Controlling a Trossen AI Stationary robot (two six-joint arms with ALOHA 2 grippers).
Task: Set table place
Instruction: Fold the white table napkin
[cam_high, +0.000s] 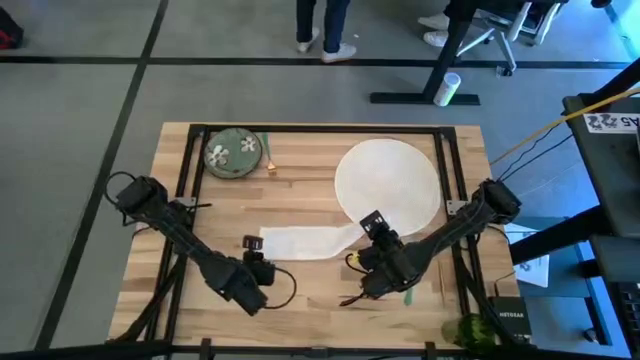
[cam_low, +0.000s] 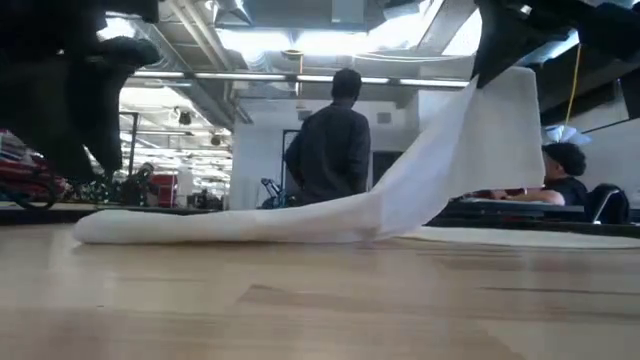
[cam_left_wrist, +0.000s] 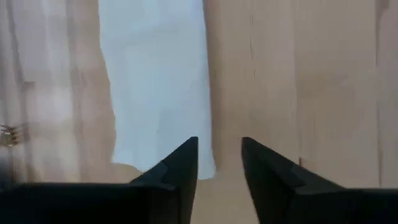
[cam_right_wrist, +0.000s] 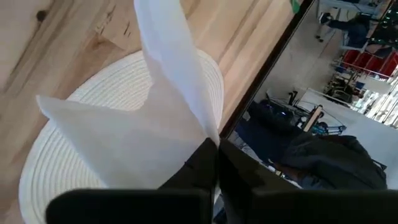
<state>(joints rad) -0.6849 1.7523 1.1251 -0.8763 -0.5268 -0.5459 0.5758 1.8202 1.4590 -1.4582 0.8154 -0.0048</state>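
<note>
Napkin (cam_high: 305, 241) end pinched in right tool (cam_right_wrist: 214, 163); cutlery probably hidden.

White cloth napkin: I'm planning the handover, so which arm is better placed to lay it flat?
The right. The right gripper is shut on the white cloth napkin's lifted end near the large round white placemat; the left gripper hovers open at its other end.

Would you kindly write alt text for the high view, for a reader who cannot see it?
The right gripper lifts one end of a white napkin beside the large white placemat on the wooden table. The left gripper sits open at the napkin's other end; a green flowered dish sits far left.
</note>
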